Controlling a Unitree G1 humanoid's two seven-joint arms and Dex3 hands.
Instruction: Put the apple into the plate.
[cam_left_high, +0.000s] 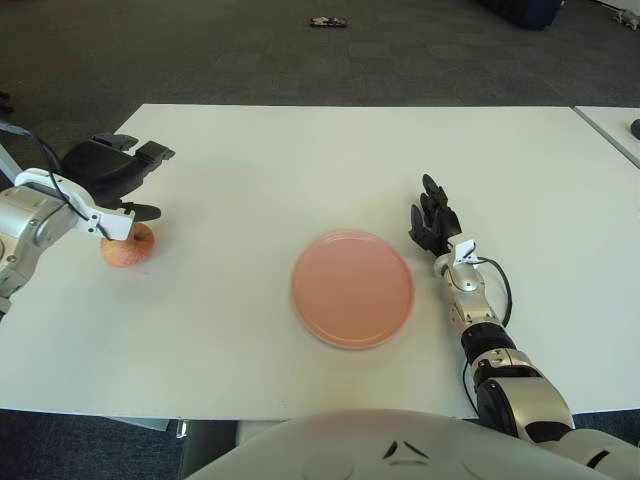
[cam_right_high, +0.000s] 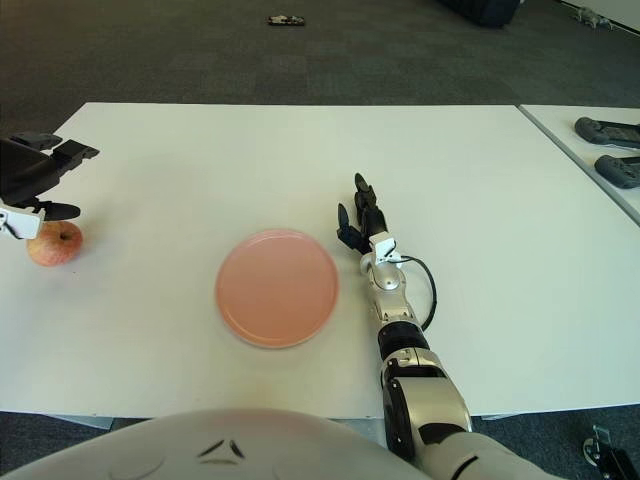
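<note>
A white bench (cam_left_high: 300, 160) is seen from above, with a pink plate (cam_left_high: 352, 288) lying near its middle, toward the near edge. The apple (cam_left_high: 127, 245), red and yellow, is found on the bench surface well apart from the plate, at about 9 o'clock from it, close to the bench's left edge. It has not been placed in the plate.

The left hand (cam_left_high: 112, 178) is held just above and behind the apple, at roughly 11 o'clock from it. Its dark fingers (cam_left_high: 152, 154) are spread and nothing is gripped by them; one lower finger is extended over the top of the apple, though contact between the two cannot be confirmed.

The right hand (cam_left_high: 432, 222) is seen just beside the plate, at about 2 o'clock from it, with its forearm running back toward the near edge of the bench. Its fingers are stretched out fairly straight, pointing away from the robot, and nothing is held in them.

Dark carpeted floor (cam_left_high: 300, 50) is visible beyond the bench, and a second white surface (cam_right_high: 590, 130) is seen at the far right, carrying two dark objects.
</note>
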